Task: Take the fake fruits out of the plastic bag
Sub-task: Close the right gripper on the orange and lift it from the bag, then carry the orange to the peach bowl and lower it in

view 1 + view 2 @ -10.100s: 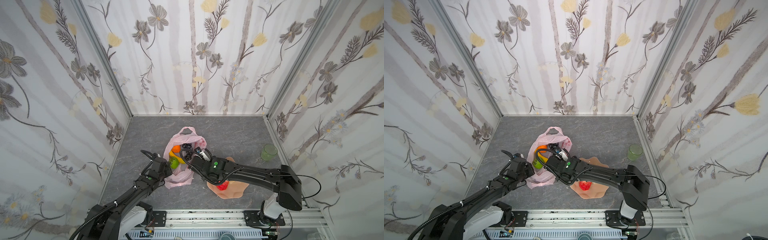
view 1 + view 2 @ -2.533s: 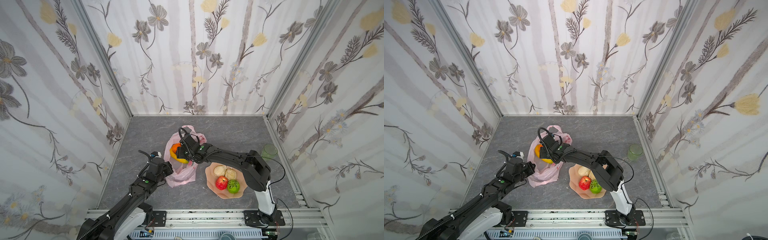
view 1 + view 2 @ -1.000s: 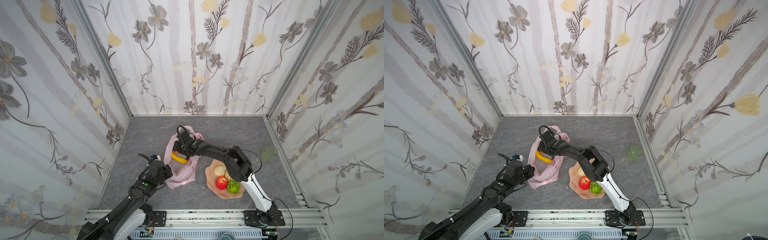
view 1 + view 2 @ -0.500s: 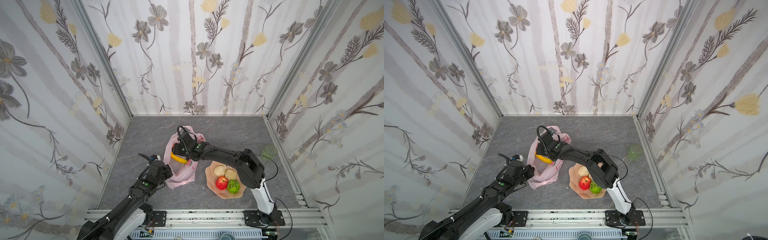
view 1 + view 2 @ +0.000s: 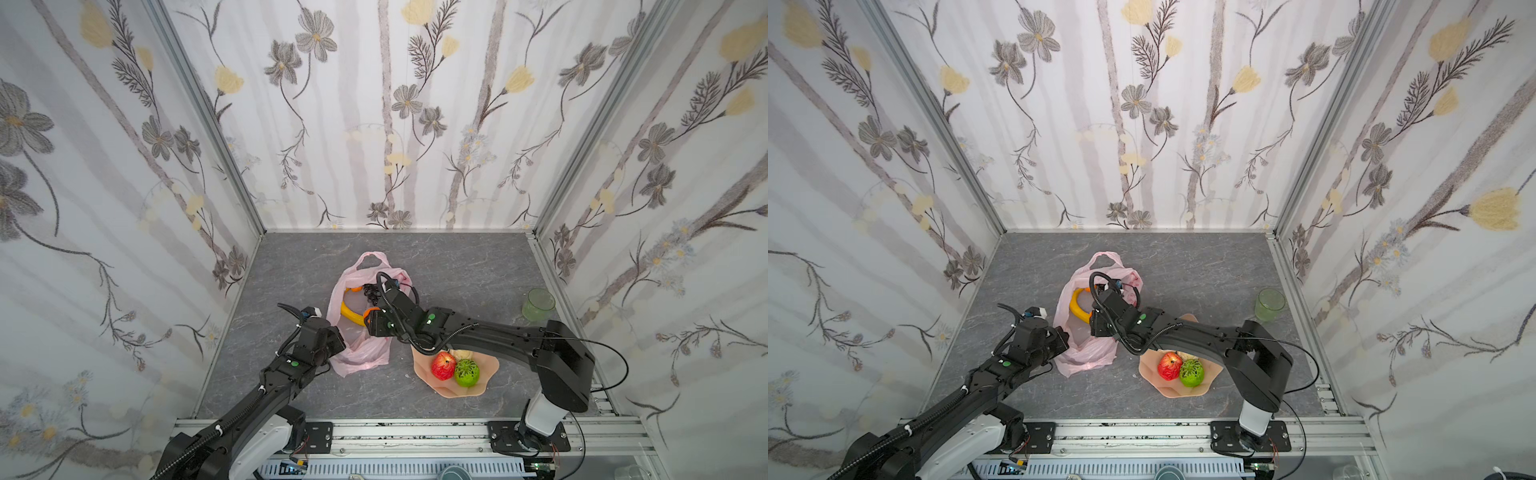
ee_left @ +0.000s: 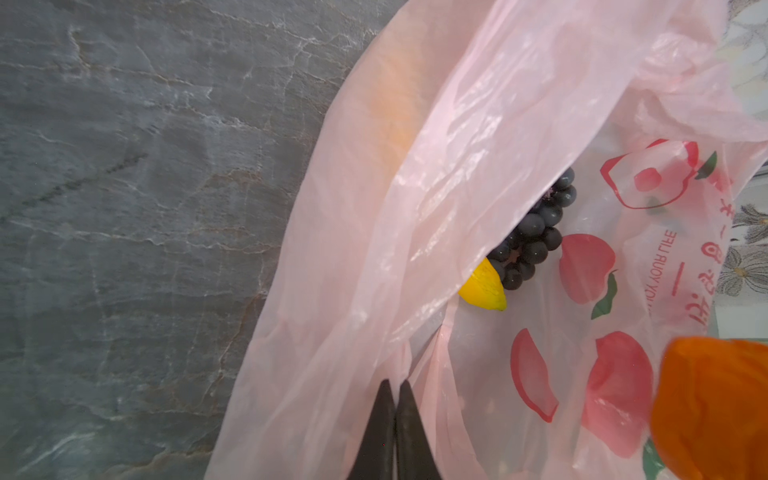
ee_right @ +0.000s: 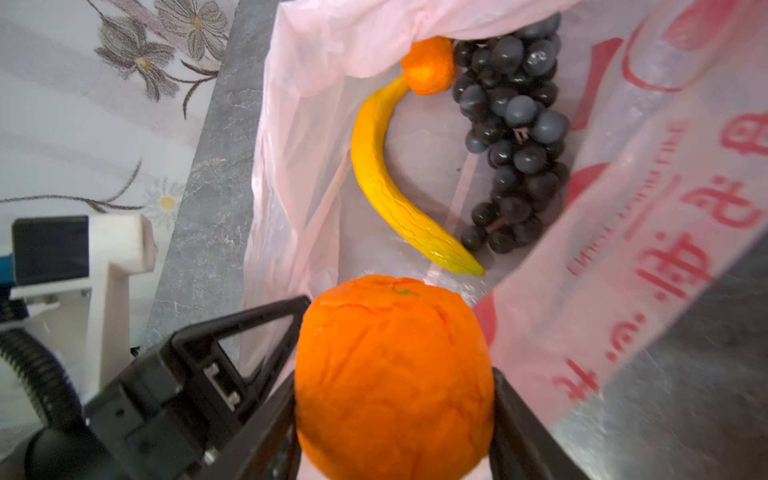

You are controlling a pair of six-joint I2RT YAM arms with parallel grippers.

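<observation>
Now right gripper [image 5: 372, 321] pulled back over bag [image 6: 415, 166], gripping orange [image 7: 392, 374]; left gripper [image 6: 395, 401] clenched on bag edge. You still have banana [image 7: 386, 178], grapes [image 7: 511, 137] inside.

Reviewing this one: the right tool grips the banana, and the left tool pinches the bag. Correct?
No. The right tool grips an orange, not the banana; the banana lies loose in the bag, as the right wrist view shows. The left tool does pinch the bag.

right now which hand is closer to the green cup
Right. The right hand holds an orange over the bag, toward the green cup; the left hand pinches the bag's left edge.
</observation>
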